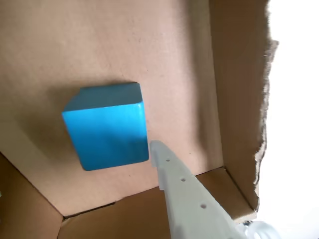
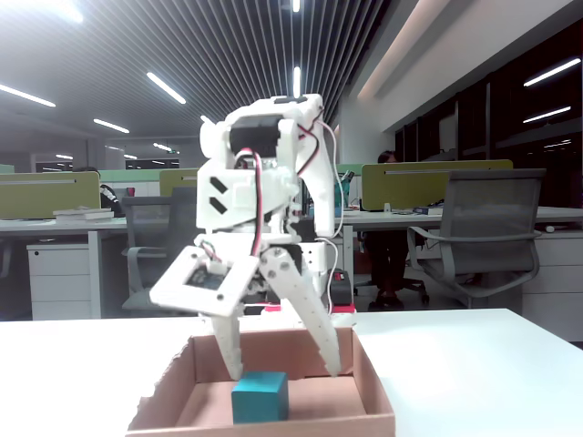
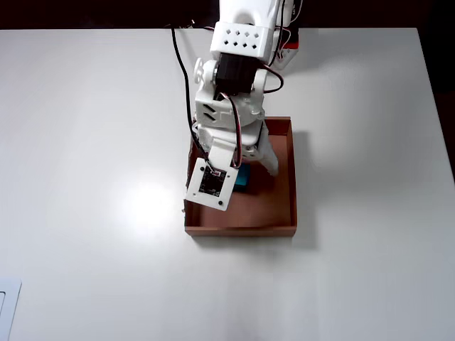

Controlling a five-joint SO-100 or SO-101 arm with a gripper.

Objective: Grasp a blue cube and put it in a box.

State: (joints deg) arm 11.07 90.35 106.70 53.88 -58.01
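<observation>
The blue cube (image 1: 107, 127) rests on the floor of the box (image 1: 239, 99), free of any grip. In the fixed view the cube (image 2: 260, 398) sits just behind the box's front wall (image 2: 273, 426). My gripper (image 2: 282, 369) is open above it, one finger on each side and neither touching. The wrist view shows only one white finger (image 1: 182, 194), just right of the cube. From overhead the wrist covers most of the cube (image 3: 244, 177) inside the box (image 3: 291, 177).
The box stands on a white table (image 3: 92, 142) with bare surface all around it. The arm's base and a red part (image 3: 291, 47) are at the table's far edge. Office desks and a chair (image 2: 483, 237) stand behind.
</observation>
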